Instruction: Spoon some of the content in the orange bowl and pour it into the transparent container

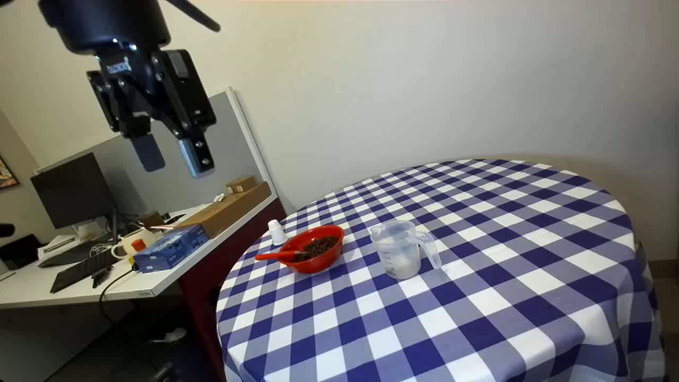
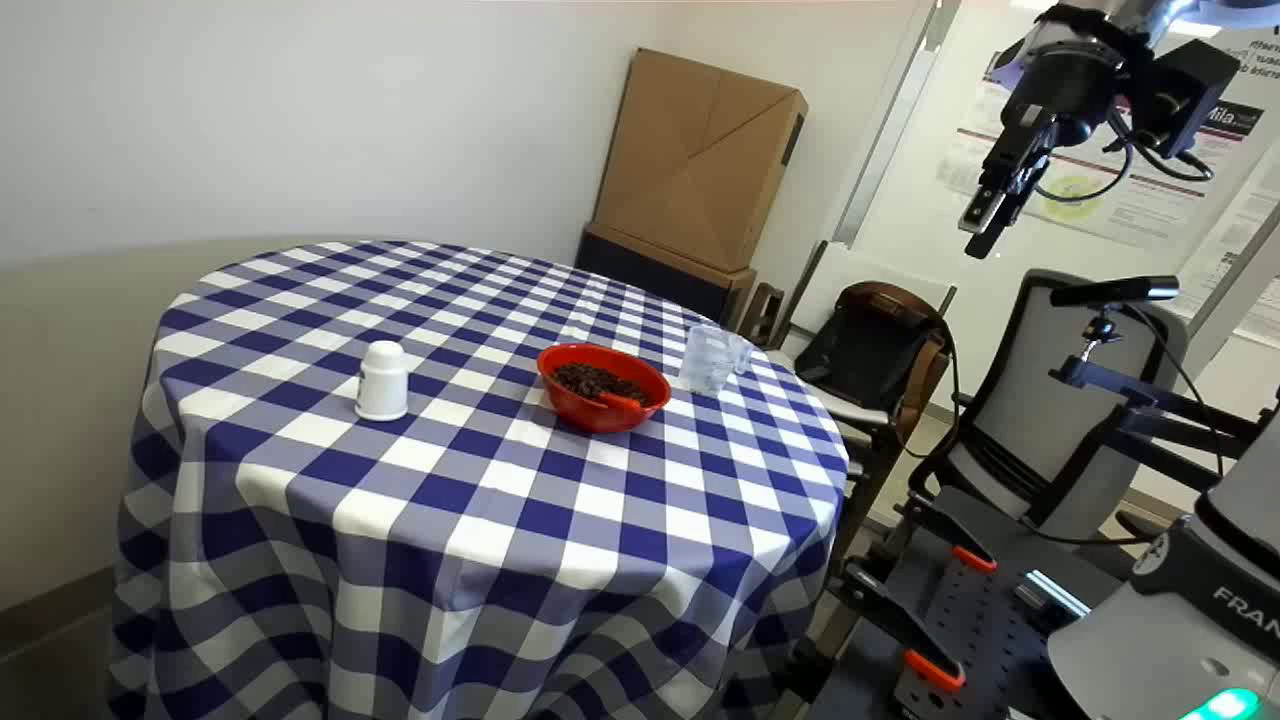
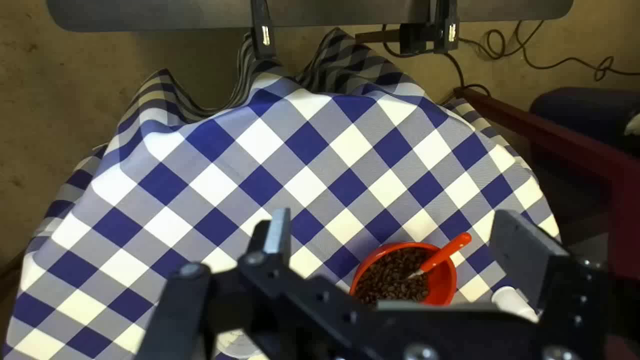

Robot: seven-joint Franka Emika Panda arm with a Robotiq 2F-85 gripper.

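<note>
A: Nearest item?
B: Black two-fingered gripper [image 1: 174,162], raised in the air, upper left in an exterior view. Wrist view: fingers [image 3: 517,250] spread well apart, a wide gap between them.
A: Next out?
B: Blue-and-white checked tablecloth [image 1: 530,212]. On it, upright, a clear colourless jug-shaped container [image 1: 395,249] with a side handle and faint markings.
A: Then?
B: Red-orange round shallow bowl [image 1: 321,263], near the container, the two not touching. Holds dark brown beans [image 1: 324,245]. A red-handled spoon [image 3: 446,254] leans on the rim, lower end among the beans.
A: Past the bowl?
B: White round-topped bottle [image 2: 383,382], standing upright; in an exterior view, tablecloth shows between it and the bowl.
A: Background?
B: White desk [image 1: 37,287] carrying a black flat monitor [image 1: 74,188] and a blue printed box [image 1: 171,248]; behind, a pale plain wall [image 1: 451,79]. Also a tall brown cardboard box [image 2: 690,160], in an exterior view.
</note>
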